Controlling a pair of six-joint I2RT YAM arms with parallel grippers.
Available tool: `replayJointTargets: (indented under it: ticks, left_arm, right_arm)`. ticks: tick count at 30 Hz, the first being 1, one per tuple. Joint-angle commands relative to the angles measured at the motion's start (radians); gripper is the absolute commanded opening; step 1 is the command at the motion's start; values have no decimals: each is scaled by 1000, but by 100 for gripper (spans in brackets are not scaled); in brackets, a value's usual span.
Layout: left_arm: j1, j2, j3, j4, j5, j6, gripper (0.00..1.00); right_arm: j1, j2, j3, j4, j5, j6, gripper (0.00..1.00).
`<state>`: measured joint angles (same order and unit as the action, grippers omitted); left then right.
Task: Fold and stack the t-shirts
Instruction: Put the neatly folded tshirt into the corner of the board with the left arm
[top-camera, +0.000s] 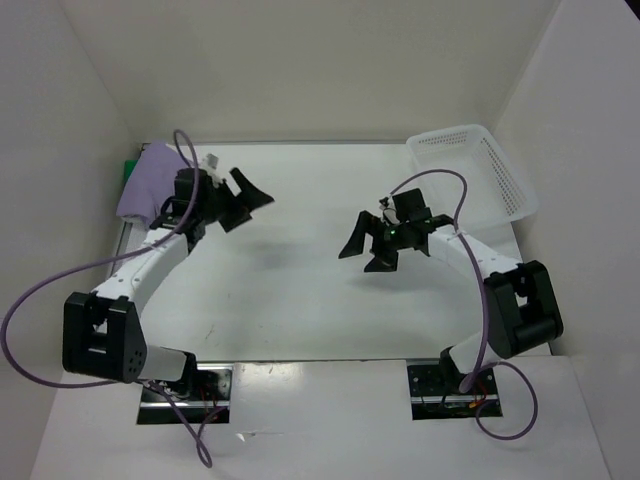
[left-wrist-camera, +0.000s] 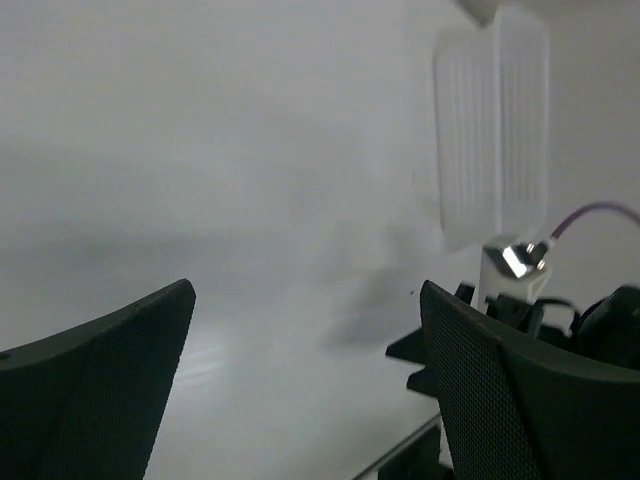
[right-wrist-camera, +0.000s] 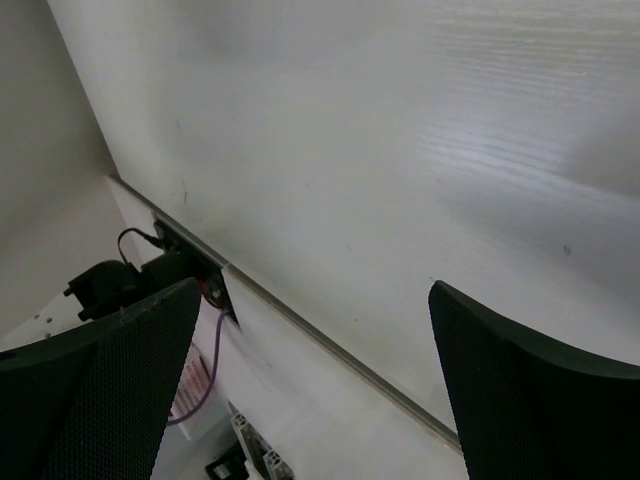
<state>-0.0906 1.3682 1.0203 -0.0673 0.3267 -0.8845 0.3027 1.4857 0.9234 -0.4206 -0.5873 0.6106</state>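
Across the table (top-camera: 300, 300) from the basket (top-camera: 475, 175), in the other far corner, lies the lavender shirt (top-camera: 148, 180), folded into a compact heap. A sliver of the green shirt (top-camera: 128, 168) shows at its outer edge, on the side away from the basket; whether it lies under the lavender one cannot be told. The white shirt does not show in any view.

The left gripper (top-camera: 250, 208) hangs just beside the lavender shirt on its basket side. Its fingers (left-wrist-camera: 100, 390) are spread wide with nothing between them, and its wrist view looks toward the basket (left-wrist-camera: 495, 130). The right gripper (top-camera: 357, 258) hovers nearer than the basket, toward the table's middle. Its fingers (right-wrist-camera: 520, 390) are also wide apart and empty above the bare table (right-wrist-camera: 400, 150).
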Motion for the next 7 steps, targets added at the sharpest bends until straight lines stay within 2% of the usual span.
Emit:
replayJointTargets:
  ticks: [1,5,7]
  left_arm:
    - [-72,2,-112,-6,90,35,100]
    - [-107,-31,-170,24,91,35,100]
    - [-107,-21,-151,-11,68,47,100]
  right_arm:
    - [42,-16,6,31,33,63,100]
    - [42,-62,-14,43,55,74,100]
    - [42,-76,-24,43,76,74,100]
